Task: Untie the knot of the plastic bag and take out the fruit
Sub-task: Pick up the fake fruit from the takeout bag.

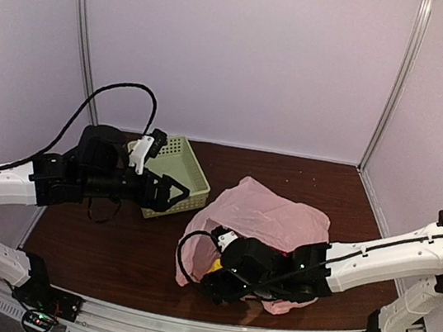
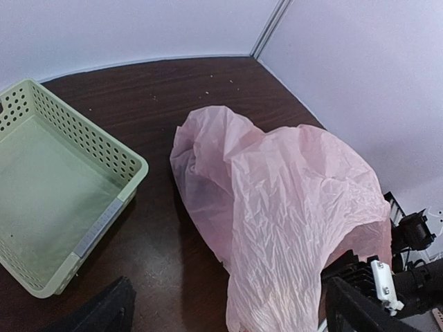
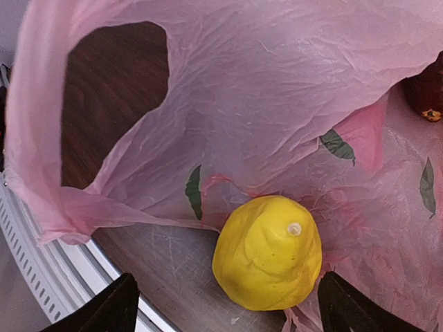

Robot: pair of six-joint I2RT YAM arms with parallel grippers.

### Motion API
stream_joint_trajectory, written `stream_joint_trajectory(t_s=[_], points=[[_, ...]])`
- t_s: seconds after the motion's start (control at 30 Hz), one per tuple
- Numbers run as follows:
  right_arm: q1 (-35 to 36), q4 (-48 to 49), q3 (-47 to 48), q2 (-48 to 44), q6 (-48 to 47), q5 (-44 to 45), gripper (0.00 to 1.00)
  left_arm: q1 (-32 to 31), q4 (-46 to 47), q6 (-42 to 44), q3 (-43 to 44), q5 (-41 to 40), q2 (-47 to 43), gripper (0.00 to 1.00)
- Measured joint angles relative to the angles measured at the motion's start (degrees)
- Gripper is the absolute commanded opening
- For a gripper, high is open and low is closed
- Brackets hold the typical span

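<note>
The plastic bag [image 1: 267, 223] lies crumpled on the table, its mouth toward the near edge. My right gripper [image 1: 217, 281] reaches into that mouth. In the right wrist view a yellow fruit [image 3: 268, 252] lies on the bag's [image 3: 263, 104] lower layer, just ahead of and between the wide-open fingertips [image 3: 104, 311], ungripped. A dark red fruit [image 3: 426, 90] peeks out at the upper right. My left gripper [image 1: 175, 195] hovers open beside the basket, left of the bag [image 2: 277, 207], holding nothing. Other fruit is hidden under the plastic.
A pale green slotted basket [image 1: 172, 174] stands at the back left, empty [image 2: 62, 200] in the left wrist view. The metal rail of the table's near edge [image 3: 41, 277] runs just left of the yellow fruit. White walls close in the table's back and sides.
</note>
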Motion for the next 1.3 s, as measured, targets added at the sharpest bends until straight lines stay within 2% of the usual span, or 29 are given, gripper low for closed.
stream_joint_trajectory(t_s=[0.13,0.37,0.6,0.97,1.13,1.3], points=[[-0.02,0.00,0.00,3.15,1.51,1.27,0.91,0.00,0.04,-0.70,-0.96,0.04,-0.37,0.98],[-0.20,0.24,0.02,7.76,3.39,2.32,0.83,0.00,0.17,-1.51,-1.57,0.09,-0.37,0.98],[-0.35,0.17,0.09,9.81,4.55,4.15,0.81,0.00,0.31,-1.66,-1.57,0.15,-0.37,0.98],[-1.14,1.33,0.13,10.23,4.48,6.03,0.62,0.00,0.35,-1.73,-1.62,0.15,-0.48,0.98],[-1.16,1.60,0.09,8.87,2.99,5.49,0.59,0.02,0.37,-1.44,-1.77,0.48,-1.77,0.98],[-0.42,2.56,-1.95,-0.11,0.70,3.43,0.59,0.02,1.11,-0.76,-1.77,3.56,-3.98,0.98]])
